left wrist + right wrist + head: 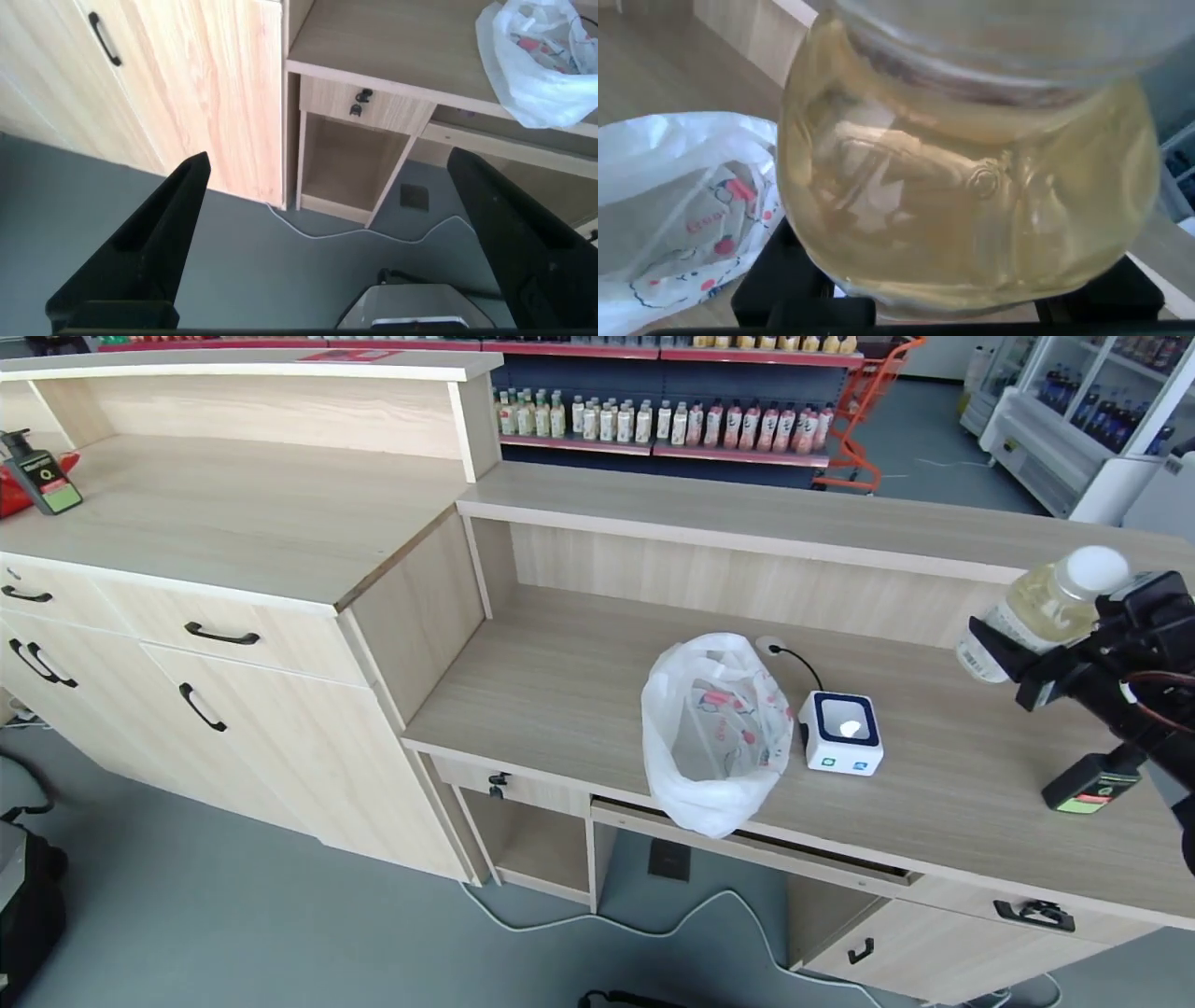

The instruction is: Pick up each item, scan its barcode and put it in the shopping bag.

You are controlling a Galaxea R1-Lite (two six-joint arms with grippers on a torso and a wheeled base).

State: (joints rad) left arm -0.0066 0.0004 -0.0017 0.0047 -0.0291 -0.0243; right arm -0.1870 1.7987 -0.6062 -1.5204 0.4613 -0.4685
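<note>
A: Entry one, bottle (pixel 1046 607). Location?

B: It was held in the right gripper (pixel 1032 653), clamped round its body, in the air over the right end of the desk (pixel 560 691). It was tilted with the white cap uppermost and held pale yellow liquid. It was well apart from the scanner (pixel 842 732).

A: Left gripper (pixel 327 173)?

B: It was spread wide and empty, high over the floor before the desk front.

A: Step in hand?

B: Bagging, by my judgement. Done well, the bottle would go across to just above the shopping bag's mouth, then down into it. It would need to be kept steady. The shopping bag (pixel 714 733) stood just beside the scanner with its mouth open. It overhung the desk edge, so a gentle, base-first lowering would suit.

A: Entries unclear?

B: The stripes at the label's lower end were too small to confirm as the barcode. The gripper's far side was hidden behind the bottle. The bag's contents could not be told from its printed film. A black bottle with a green label lay on the desk under the arm, partly covered, kind unknown.
</note>
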